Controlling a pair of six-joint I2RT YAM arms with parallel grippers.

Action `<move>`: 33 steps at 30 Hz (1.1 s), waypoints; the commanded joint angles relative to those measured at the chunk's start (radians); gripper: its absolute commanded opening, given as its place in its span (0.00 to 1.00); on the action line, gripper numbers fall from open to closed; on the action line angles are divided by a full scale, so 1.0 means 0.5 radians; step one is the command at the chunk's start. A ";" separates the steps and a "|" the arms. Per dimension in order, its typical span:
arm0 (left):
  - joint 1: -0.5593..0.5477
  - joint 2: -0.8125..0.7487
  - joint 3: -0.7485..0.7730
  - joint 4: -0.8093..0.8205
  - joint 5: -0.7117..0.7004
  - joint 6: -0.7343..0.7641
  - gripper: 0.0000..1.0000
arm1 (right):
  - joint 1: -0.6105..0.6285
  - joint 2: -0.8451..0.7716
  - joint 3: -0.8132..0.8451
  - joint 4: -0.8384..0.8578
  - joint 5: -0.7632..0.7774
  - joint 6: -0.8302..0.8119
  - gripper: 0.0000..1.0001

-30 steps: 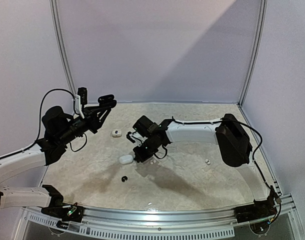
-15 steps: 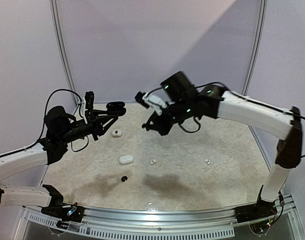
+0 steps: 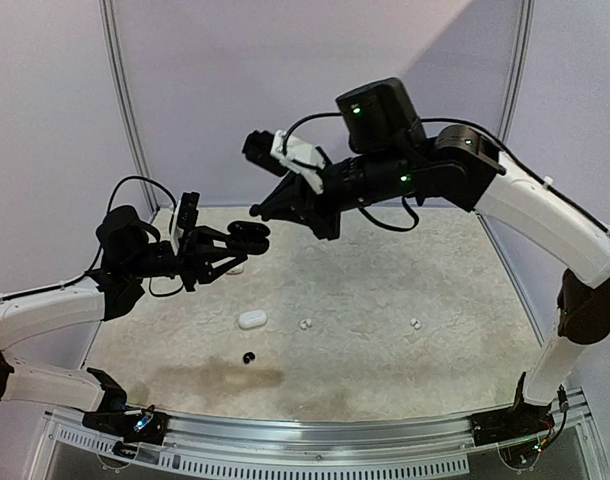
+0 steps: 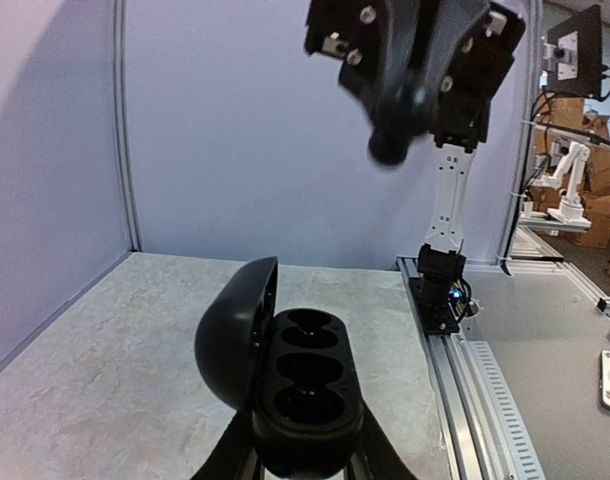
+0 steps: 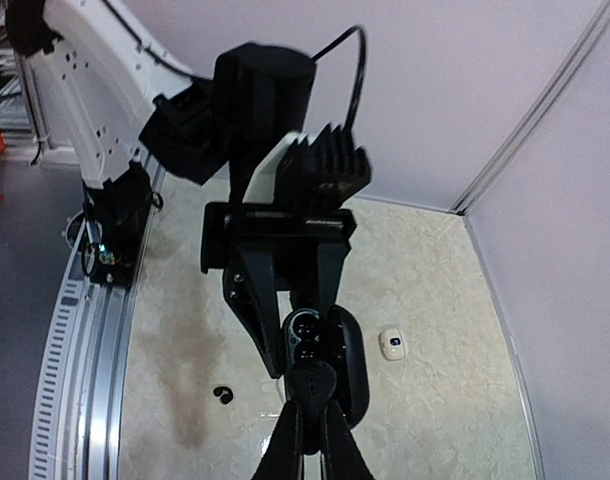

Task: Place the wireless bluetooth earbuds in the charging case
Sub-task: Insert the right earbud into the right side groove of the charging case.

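While both arms hang well above the table (image 3: pixel 465 370), the left gripper (image 3: pixel 232 245) is clenched on the base of an open black case (image 4: pixel 307 390). Its lid (image 4: pixel 235 330) is swung aside and its hollows face up. The right gripper (image 5: pixel 310 412) sits just above that case, close but apart. Its fingers are pinched on what looks like a black bud (image 5: pixel 310 381); the tip is blurred, so I would not swear to it.

The table is beige and marbled. A curved metal rail (image 3: pixel 315 432) bounds it at the near edge, and pale walls meeting at two slim posts (image 3: pixel 125 110) close the other sides. The right half has the most open room, with only one white bud (image 3: pixel 414 323) lying there.

Left of centre things sit closer together:
- A white case (image 3: pixel 251 319) lies beside a second white bud (image 3: pixel 306 324).
- A loose black bud (image 3: pixel 249 357) sits nearer the rail, at the edge of a dark shadow (image 3: pixel 235 377).
- A second white case (image 5: pixel 393 343) lies further back, under the held case. A small dark mark on it is too small to read.

Beyond the rail, the left wrist view shows cardboard boxes (image 4: pixel 585 215) and another small arm (image 4: pixel 570 185).
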 commanded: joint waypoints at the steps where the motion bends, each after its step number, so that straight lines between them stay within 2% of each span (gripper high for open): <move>1: -0.007 0.028 0.074 -0.012 0.197 0.078 0.00 | 0.044 0.192 0.173 -0.316 0.011 -0.241 0.00; 10: -0.010 0.031 0.083 -0.049 0.190 0.120 0.00 | 0.052 0.261 0.216 -0.334 0.108 -0.316 0.00; 19: -0.010 0.017 0.077 -0.026 0.171 0.148 0.00 | 0.057 0.380 0.363 -0.492 0.192 -0.402 0.00; 33: -0.010 0.027 0.075 0.009 0.146 0.144 0.00 | 0.067 0.416 0.376 -0.559 0.234 -0.501 0.00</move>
